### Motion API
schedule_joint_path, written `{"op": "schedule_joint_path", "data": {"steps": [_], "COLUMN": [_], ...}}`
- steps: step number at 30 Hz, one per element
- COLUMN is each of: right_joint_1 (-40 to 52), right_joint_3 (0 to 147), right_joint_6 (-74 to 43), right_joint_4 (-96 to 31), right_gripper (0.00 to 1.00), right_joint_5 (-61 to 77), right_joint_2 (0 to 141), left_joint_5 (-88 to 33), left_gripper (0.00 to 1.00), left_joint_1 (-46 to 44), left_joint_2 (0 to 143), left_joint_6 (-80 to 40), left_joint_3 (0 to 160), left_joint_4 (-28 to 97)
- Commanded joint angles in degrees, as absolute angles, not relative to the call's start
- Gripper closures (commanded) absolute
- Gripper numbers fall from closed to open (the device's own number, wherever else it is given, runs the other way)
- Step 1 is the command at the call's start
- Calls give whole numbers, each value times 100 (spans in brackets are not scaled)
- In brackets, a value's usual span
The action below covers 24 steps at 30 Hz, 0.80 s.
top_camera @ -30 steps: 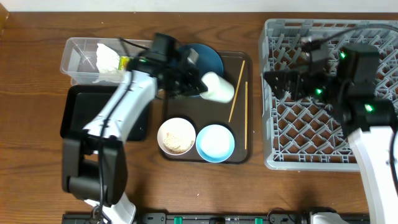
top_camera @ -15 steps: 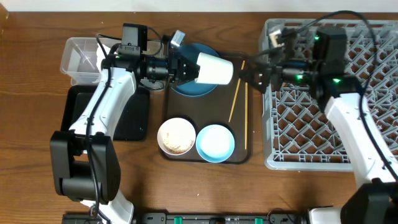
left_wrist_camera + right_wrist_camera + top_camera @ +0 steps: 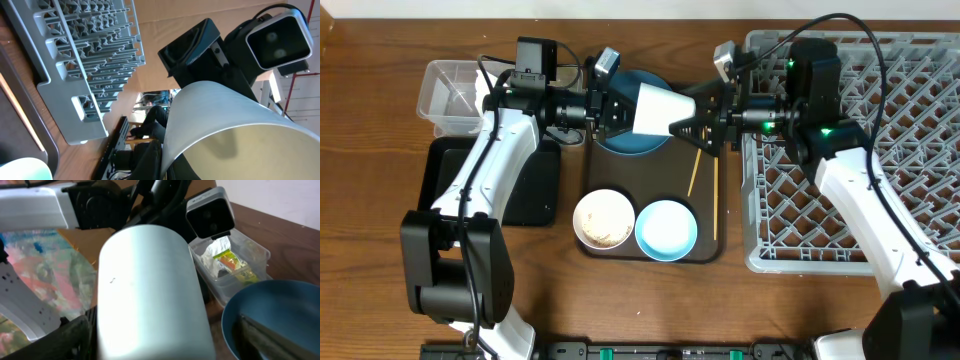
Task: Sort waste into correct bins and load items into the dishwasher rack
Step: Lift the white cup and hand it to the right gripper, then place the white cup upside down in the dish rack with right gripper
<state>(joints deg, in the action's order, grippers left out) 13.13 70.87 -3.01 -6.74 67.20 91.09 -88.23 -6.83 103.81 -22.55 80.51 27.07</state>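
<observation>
Left tool [image 3: 623, 108] clamped on cup [image 3: 660, 110]; right tool [image 3: 692, 120] spread wide, facing it.

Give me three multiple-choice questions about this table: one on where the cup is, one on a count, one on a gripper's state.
1. Where is the small white cup? A held in the air over the dark blue dish; B resting in that dish; C resting beside that dish.
2. How many bowls stand on the brown tray? A one; B two; C three.
3. The right gripper is: A open; B shut on nothing; C out of view.
Answers: A, the left gripper holds it sideways above the dish; B, a white bowl and a light blue bowl; A, its fingers stand wide either side of the cup's base.
</observation>
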Motion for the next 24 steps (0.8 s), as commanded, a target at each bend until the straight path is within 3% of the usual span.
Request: {"op": "schedule_joint_path", "data": {"steps": [1, 10, 17, 24], "right_joint_1": [1441, 1472, 1457, 998], "right_joint_3": [7177, 7177, 7177, 7179], "right_joint_6": [-344, -558, -598, -1262], "right_joint_4": [-611, -447, -384, -370], "right_gripper": [19, 46, 64, 73], "right_joint_5": [6799, 6866, 6993, 6801], "right_joint_2": [9207, 9207, 9205, 9170], "left_joint_5": [-9002, -9000, -8997, -8934], "left_gripper": [94, 93, 66, 60], "left_joint_1": [-672, -672, -672, -670], "left_joint_2": [10265, 10267, 10265, 10267], "left_joint_6": [-2307, -2305, -2303, -2298], "left_joint_3": [8178, 8178, 8178, 8178], "left_joint_4": [2707, 2705, 2705, 2707]}}
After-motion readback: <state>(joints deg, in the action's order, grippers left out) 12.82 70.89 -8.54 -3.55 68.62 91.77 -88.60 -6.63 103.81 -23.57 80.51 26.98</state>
